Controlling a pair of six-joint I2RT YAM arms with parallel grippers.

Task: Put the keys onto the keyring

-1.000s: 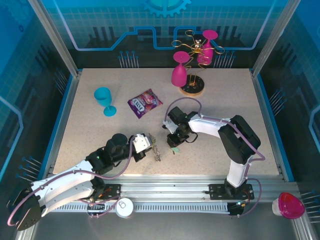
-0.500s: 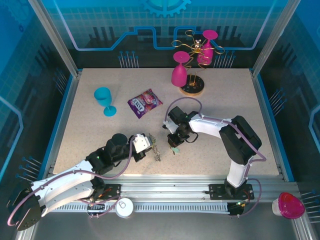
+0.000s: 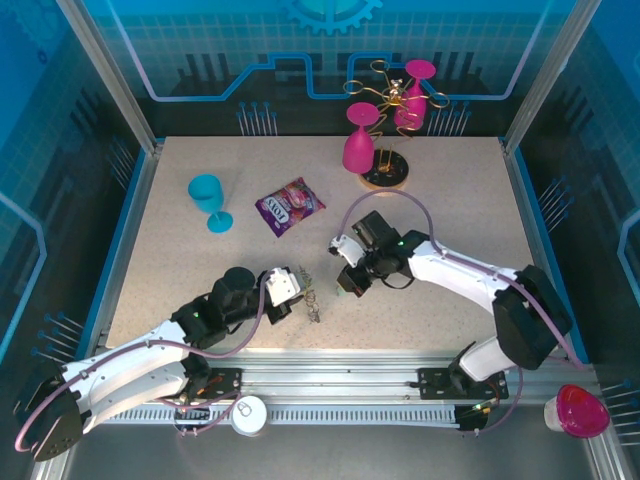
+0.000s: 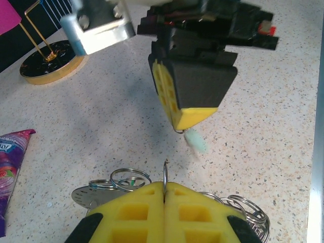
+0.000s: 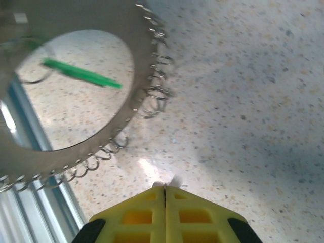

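My left gripper (image 3: 298,292) (image 4: 165,185) is shut on one small wire loop of the keyring (image 3: 313,300) (image 4: 83,196), near the table's front. The loop stands upright between the yellow pads. In the right wrist view the keyring (image 5: 86,15) is a broad grey band fringed with loops, and a green stick (image 5: 81,73) shows through its opening. My right gripper (image 3: 350,283) (image 4: 195,114) (image 5: 165,188) is shut on the pale grey-green key (image 4: 195,142), which hangs from its tips just above the table, a short way beyond the keyring.
A purple snack packet (image 3: 290,206) lies behind the grippers, with a blue goblet (image 3: 209,200) to its left. A gold rack on a round wooden base (image 3: 384,178) holds pink glasses (image 3: 359,150) at the back. A can (image 3: 249,413) sits on the front rail.
The right gripper has shut on the pale key and raised it slightly. The right arm's elbow has swung out to the right. The left arm has not moved.
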